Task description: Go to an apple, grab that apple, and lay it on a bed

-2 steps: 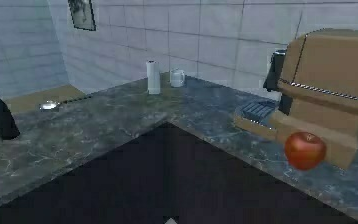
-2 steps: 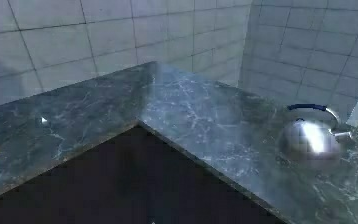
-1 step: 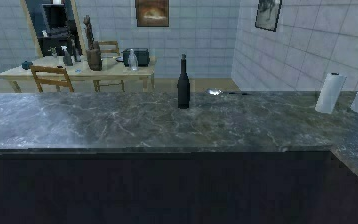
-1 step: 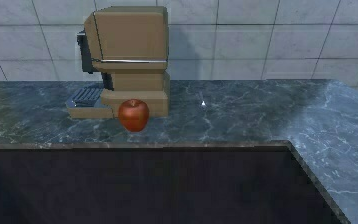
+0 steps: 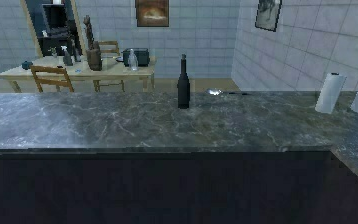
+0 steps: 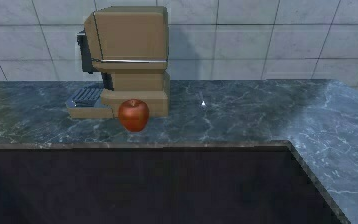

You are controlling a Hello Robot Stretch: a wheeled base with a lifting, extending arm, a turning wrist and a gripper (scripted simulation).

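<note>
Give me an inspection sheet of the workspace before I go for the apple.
Surface: dark marble countertop, turning a corner at the arm side view's right.
Job's things: red apple on the countertop, in front of the brown coffee machine.
Clutter: dark bottle and paper towel roll on the counter in the forward view.
Grippers: nothing seen.
Cables: nothing seen.
Surroundings: tiled walls, dining table with chairs, framed picture.
</note>
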